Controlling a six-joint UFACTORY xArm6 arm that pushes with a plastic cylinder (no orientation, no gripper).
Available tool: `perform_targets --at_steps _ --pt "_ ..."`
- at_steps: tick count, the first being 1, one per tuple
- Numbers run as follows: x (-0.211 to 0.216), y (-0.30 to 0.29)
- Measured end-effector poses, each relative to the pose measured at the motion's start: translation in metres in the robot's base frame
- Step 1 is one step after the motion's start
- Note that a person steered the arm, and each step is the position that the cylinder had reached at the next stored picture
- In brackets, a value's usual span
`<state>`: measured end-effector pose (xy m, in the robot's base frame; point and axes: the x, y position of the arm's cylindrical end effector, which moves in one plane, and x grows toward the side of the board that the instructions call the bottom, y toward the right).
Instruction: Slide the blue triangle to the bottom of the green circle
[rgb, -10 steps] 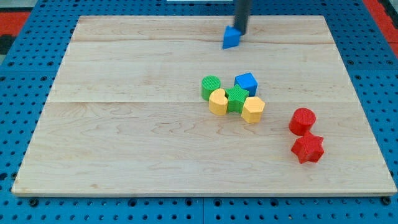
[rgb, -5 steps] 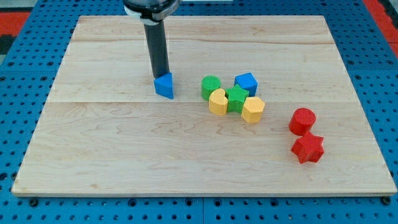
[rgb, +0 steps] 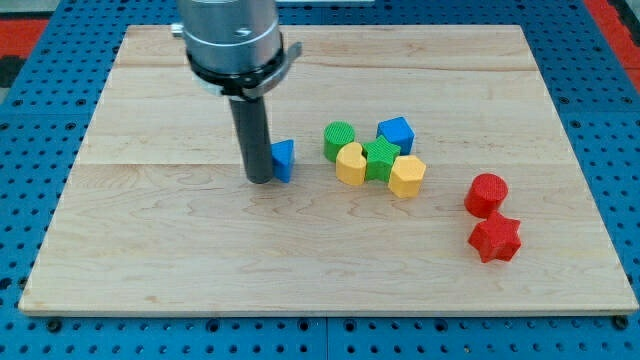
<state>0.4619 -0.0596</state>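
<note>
- While my tip (rgb: 259, 179) sits pressed against the view's-left side of the blue triangle (rgb: 284, 160), I judge the step in hand to be the push itself: contact is made, the block not yet delivered.
- Blue triangle lies left of the green circle (rgb: 339, 140) in the view, near but apart, and only a little lower. Target spot is below the circle.
- That spot is partly taken: a yellow heart (rgb: 351, 164) sits touching the circle's lower-right side, with a green star (rgb: 381, 159), yellow hexagon (rgb: 406, 176) and blue cube (rgb: 396, 133) packed beyond it.
- Next move, as I read it: carry the triangle rightward and slightly down the view, so it ends under the circle just left of the heart. A push from the present side risks running it into the heart and disturbing the cluster; I would shift the tip toward the triangle's upper-left first.
- Triangle's look: small solid blue wedge, sitting flat on the wooden surface (rgb: 200, 250), its left portion hidden behind the rod.
- Gripper: none on this rig, only the rod, so no open or closed state to log.
- Red circle (rgb: 487, 193) and red star (rgb: 495, 238) sit well apart at the view's right, out of the path.
</note>
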Motion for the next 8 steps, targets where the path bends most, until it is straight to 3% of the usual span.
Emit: perform_targets --at_steps 1,2,3,4,6,7,8 --pt "0.012 0.038" --pt "0.038 0.014" --pt "0.027 -0.094" --pt "-0.014 -0.089" --pt "-0.027 0.037" --pt "-0.027 0.031" --pt "-0.001 -0.018"
